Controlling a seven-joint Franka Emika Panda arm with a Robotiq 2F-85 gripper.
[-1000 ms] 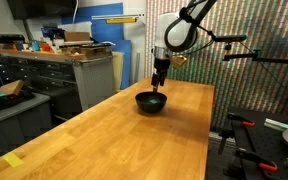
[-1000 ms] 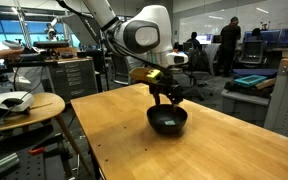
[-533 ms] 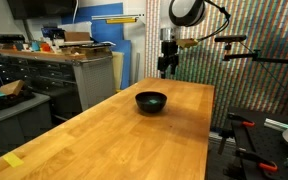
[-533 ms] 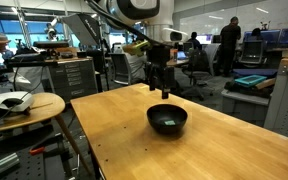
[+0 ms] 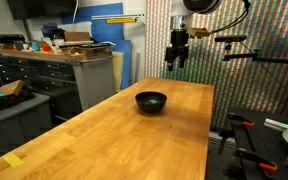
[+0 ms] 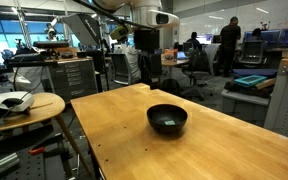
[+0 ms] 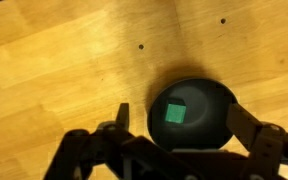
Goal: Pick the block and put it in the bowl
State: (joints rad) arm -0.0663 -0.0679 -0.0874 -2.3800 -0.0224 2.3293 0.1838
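Gripper [image 5: 178, 63] high above the counter [image 5: 104, 140], well clear of the bowl [image 5: 151, 101], fingers pointing down. In both exterior views, bowl upright on the light wooden counter, toward its far end; gripper [image 6: 150, 82] above it and off to one side. Wrist view, looking straight down: round dark bowl [image 7: 212, 100] on bare wood grain, with the block [image 7: 175, 112], a small green cube, flat on the bowl's floor near its middle. Fingers [image 7: 123, 117] spread wide to either side of the bowl's outline, nothing between them: gripper released and empty. Block in contact with the bowl only, well apart from the gripper. In an exterior view, a faint greenish patch inside the bowl [image 6: 167, 131], too small there for detail. Behind the counter, grey drawer cabinets [image 5: 34, 75].
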